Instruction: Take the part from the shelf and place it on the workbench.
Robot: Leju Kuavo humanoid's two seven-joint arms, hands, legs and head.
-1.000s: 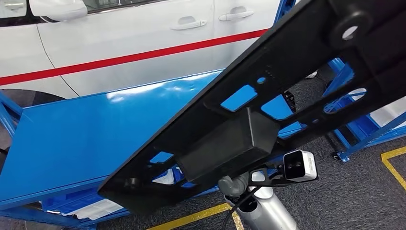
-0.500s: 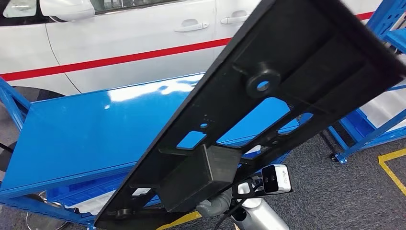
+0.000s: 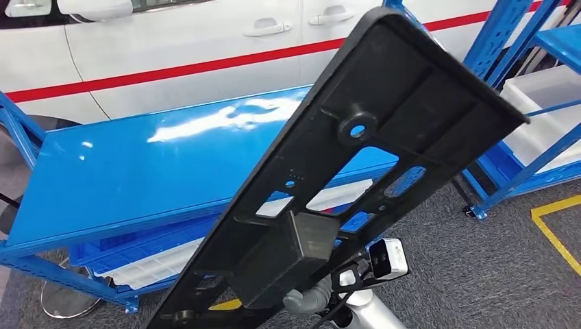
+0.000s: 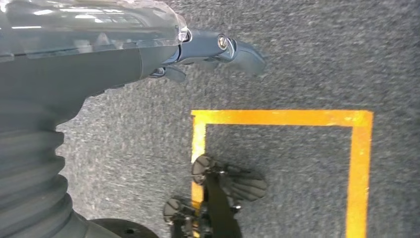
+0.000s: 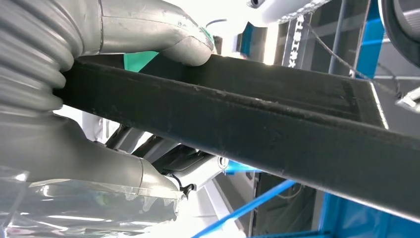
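The part (image 3: 384, 130) is a long black plastic panel with cut-out windows and a box-shaped block on its underside. It hangs tilted in the head view, its high end at the upper right, its low end at the bottom edge, above the front of the blue workbench (image 3: 137, 171). My right hand (image 3: 308, 299) holds it from beneath and is mostly hidden by it. In the right wrist view the grey thumb (image 5: 188, 47) presses on the part's black rim (image 5: 247, 124). My left hand (image 4: 218, 49) hangs over the grey floor and holds nothing.
A white car (image 3: 171, 48) with a red stripe stands behind the workbench. White trays (image 3: 151, 264) lie on the bench's lower level. A blue shelf frame (image 3: 510, 34) with a white bin (image 3: 541, 103) stands at the right. Yellow floor tape (image 3: 555, 233) runs across the grey carpet.
The part has swung steeper and its far end has come fully into the picture. The camera has shifted too, so more of the shelf at the right shows.
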